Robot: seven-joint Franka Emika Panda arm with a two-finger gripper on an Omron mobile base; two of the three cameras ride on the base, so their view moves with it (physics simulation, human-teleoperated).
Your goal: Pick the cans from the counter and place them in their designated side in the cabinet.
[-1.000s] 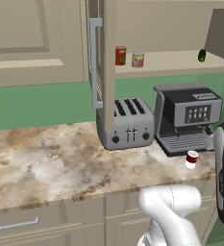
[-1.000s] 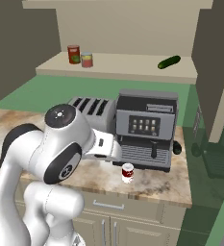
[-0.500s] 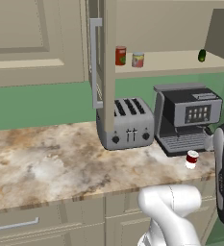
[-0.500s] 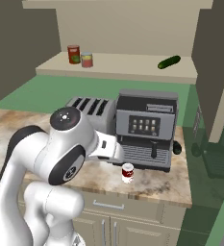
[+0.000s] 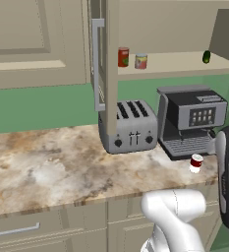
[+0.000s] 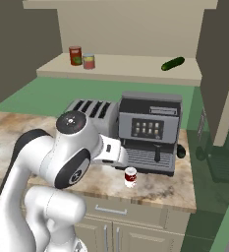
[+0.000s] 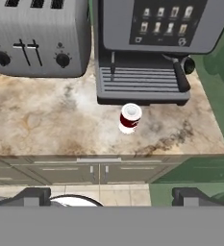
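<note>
The can (image 7: 130,117) looks light, rigid, probably slick; take its round sides with the wide-open gripper (image 7: 111,196).

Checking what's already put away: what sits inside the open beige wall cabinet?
On its pale shelf: a tall red can, a short yellow-and-red banded can beside it, and a dark green object far right. Above the shelf is bare back wall.

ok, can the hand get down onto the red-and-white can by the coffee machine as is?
Probably yes. The red-and-white can stands alone on the counter, just clear of the coffee machine, and the open hand looks down on it with nothing between.
</note>
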